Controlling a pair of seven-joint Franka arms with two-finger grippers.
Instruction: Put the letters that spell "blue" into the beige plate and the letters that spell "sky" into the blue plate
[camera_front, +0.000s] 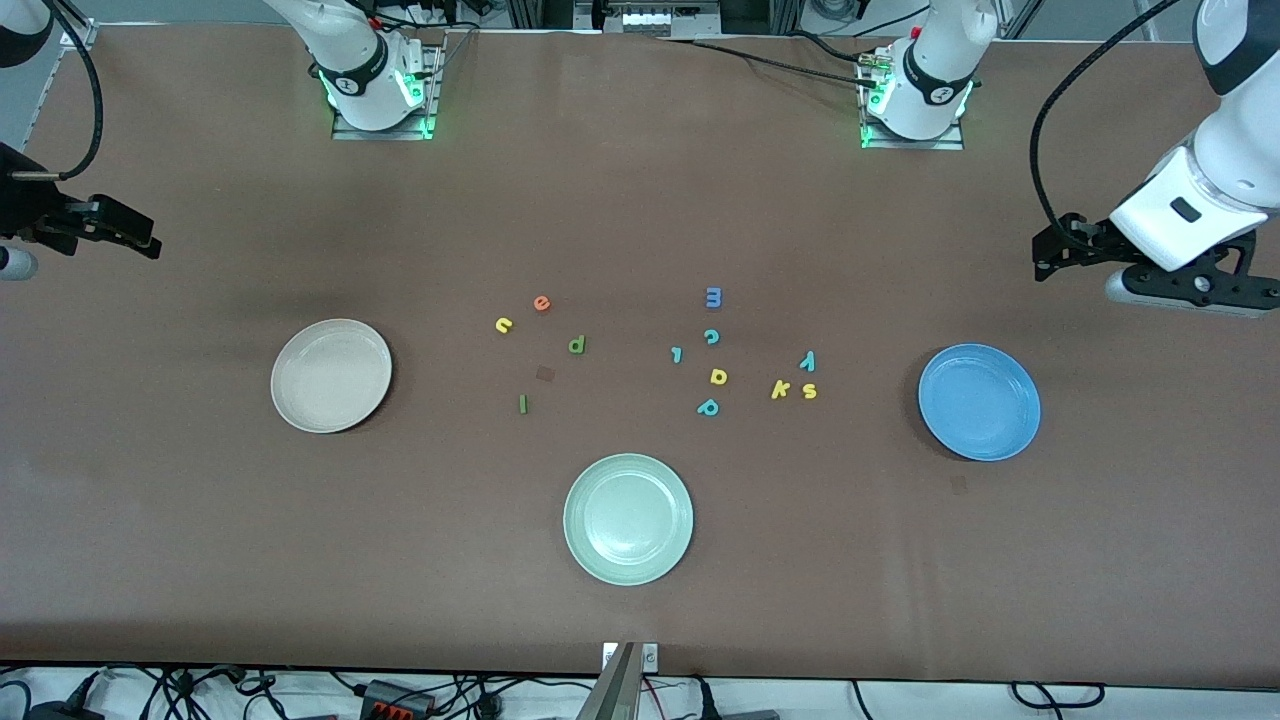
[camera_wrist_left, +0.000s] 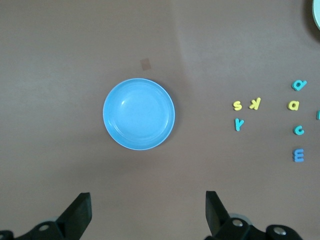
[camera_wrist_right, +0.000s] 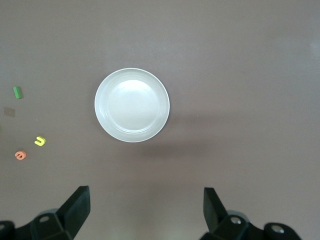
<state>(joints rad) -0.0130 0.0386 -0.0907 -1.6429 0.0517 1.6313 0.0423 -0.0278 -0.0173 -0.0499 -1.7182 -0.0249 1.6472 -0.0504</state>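
Lying flat near the pale green plate (camera_front: 628, 518), the foam letters (camera_front: 541, 303) look light and squashy; pinch their edges. Left tool (camera_wrist_left: 147, 210) and right tool (camera_wrist_right: 146, 207) hang spread, empty.

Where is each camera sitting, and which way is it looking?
Front view: high across the table, facing both arms' bases; shows the plates, letters, the left gripper and right gripper.
Left wrist view: on the left arm, looking down at the blue plate; its open fingers show.
Right wrist view: on the right arm, looking down at the beige plate; its open fingers show.
Shared: both wrist views' plates appear in the front view.
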